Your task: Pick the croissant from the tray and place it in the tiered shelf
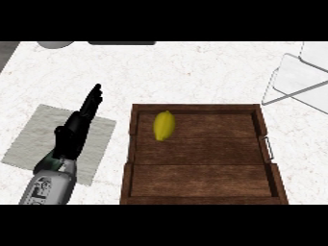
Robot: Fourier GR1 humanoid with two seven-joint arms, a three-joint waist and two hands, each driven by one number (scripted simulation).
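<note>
Nearest the bottom edge, the dark wooden tray (195, 166) sits on the white marble surface (173, 72), the left black hand (78, 127) open with straight fingers over a grey cloth mat (31, 139). Yellowish croissant (164, 125) lies in the tray's far-left part; white wire tiered shelf (301, 79) far right

A yellow croissant (164, 125) lies in the far left part of the wooden tray (200, 197) on the worktop (181, 72), while the left robot hand (81, 122), fingers straight, hangs over a grey cloth (31, 139) beside it.

Bright even light on the pale counter (195, 72), faint soft shadows.
</note>
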